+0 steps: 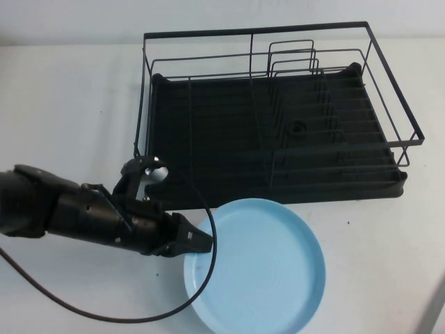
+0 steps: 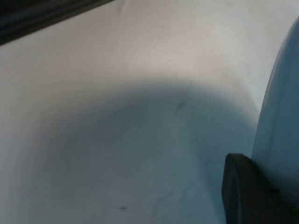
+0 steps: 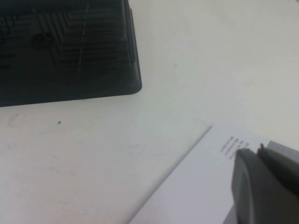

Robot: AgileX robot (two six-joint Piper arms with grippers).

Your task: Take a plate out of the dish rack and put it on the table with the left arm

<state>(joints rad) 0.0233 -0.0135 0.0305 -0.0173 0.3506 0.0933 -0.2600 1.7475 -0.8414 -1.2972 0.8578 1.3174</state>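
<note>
High view: light blue plate (image 1: 256, 268) is held tilted, left side raised off counter (image 1: 62, 104), near side of empty dish rack (image 1: 278, 115); left gripper (image 1: 198, 241) at its left rim. Placement not done yet; lowering it flat, letting go and retreat remain.
Left wrist view: finger state unclear.
Right wrist view: right gripper (image 3: 264, 186) parked, grip unclear.

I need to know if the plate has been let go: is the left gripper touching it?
Touching. In the high view the left gripper meets the plate at its left rim; the left wrist view shows a finger against it.
</note>
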